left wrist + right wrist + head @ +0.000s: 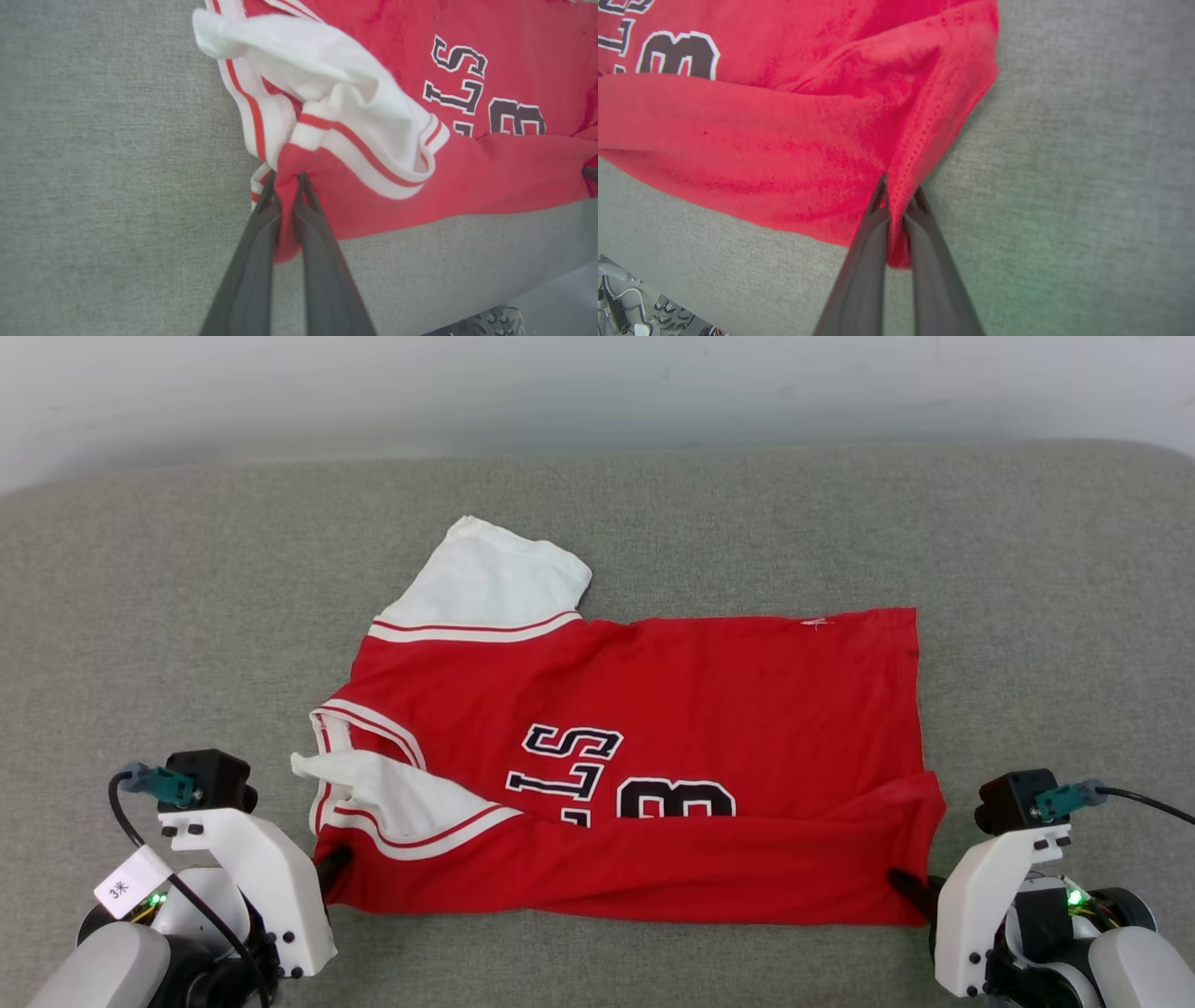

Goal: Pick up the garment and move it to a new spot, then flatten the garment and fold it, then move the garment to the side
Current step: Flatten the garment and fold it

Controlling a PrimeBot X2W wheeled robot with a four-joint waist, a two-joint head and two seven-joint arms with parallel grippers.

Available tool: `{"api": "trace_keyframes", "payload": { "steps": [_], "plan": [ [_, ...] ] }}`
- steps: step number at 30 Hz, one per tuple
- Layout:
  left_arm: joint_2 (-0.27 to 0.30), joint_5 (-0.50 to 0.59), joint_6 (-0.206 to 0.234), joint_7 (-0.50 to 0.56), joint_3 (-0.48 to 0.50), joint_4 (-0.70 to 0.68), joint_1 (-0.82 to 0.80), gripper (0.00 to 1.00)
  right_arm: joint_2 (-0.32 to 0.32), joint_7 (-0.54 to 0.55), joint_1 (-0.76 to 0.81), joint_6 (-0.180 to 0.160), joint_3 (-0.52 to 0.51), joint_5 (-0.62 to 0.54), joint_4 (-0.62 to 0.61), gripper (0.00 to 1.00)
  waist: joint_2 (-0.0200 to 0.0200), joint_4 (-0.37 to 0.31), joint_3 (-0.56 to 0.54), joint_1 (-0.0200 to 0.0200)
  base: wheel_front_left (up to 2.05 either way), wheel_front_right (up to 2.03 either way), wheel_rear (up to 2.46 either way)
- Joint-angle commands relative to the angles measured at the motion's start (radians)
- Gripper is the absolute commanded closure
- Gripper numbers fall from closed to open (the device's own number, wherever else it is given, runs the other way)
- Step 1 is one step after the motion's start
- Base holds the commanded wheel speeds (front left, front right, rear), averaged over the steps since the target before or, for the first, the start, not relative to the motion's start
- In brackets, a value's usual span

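The garment [672,709], a red jersey with white sleeves and black lettering, lies spread across the grey surface with its near edge folded up over the number. My left gripper [334,866] is shut on the garment's near left corner [286,205], just below the striped sleeve trim. My right gripper [910,887] is shut on the near right corner [899,205], red hem pinched between the fingers. One white sleeve [495,583] points away at the far left; the other [327,79] is bunched beside the collar.
The grey padded surface [140,616] runs wide on every side of the garment, ending at a pale wall at the far edge. Floor and some cables [626,308] show past the near edge in the right wrist view.
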Motion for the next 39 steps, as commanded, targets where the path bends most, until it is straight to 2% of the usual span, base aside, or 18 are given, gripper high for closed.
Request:
{"api": "trace_keyframes", "payload": {
  "steps": [1,11,21,31,32,33,34,39],
  "plan": [
    [-0.002,0.01,-0.002,-0.008,-0.002,0.001,-0.011,1.0,0.001,0.005,0.005,-0.001,0.013,0.004,0.019,1.0,0.0,0.002,-0.013,-0.0001,0.0,0.0,0.0],
    [0.01,0.01,0.011,-0.011,-0.017,-0.029,0.061,1.0,-0.031,0.005,0.069,-0.001,-0.028,0.007,-0.051,1.0,0.0,0.002,-0.136,-0.0001,0.0,0.0,0.0],
    [0.05,-0.024,0.072,0.0,-0.003,-0.078,0.23,1.0,-0.007,0.042,0.227,-0.001,-0.076,-0.012,-0.123,1.0,0.0,-0.007,-0.223,-0.0001,0.0,0.0,0.0],
    [-0.015,-0.089,0.023,-0.035,-0.013,0.029,0.298,1.0,0.048,0.018,0.3,-0.001,-0.1,-0.024,-0.098,1.0,0.0,-0.021,-0.226,-0.0001,0.0,0.0,0.0],
    [-0.024,-0.091,0.016,-0.039,-0.016,0.041,0.291,0.75,0.049,0.002,0.293,-0.001,-0.096,-0.029,-0.097,0.69,0.0,-0.023,-0.224,-0.0001,0.0,0.0,0.0],
    [-0.029,-0.09,0.009,-0.044,-0.017,0.054,0.282,0.17,0.053,-0.01,0.289,-0.001,-0.093,-0.029,-0.094,0.0,0.0,-0.025,-0.222,-0.0001,0.0,0.0,0.0],
    [-0.035,-0.088,0.005,-0.056,-0.015,0.067,0.273,0.0,0.055,-0.029,0.282,-0.001,-0.09,-0.032,-0.095,0.0,0.0,-0.027,-0.221,-0.0001,0.0,0.0,0.0],
    [-0.041,-0.053,-0.017,-0.095,-0.02,0.093,0.237,0.0,0.068,-0.168,0.252,-0.001,-0.11,-0.062,-0.12,0.0,0.0,-0.031,-0.218,-0.0001,0.0,0.0,0.0]
  ]
}}
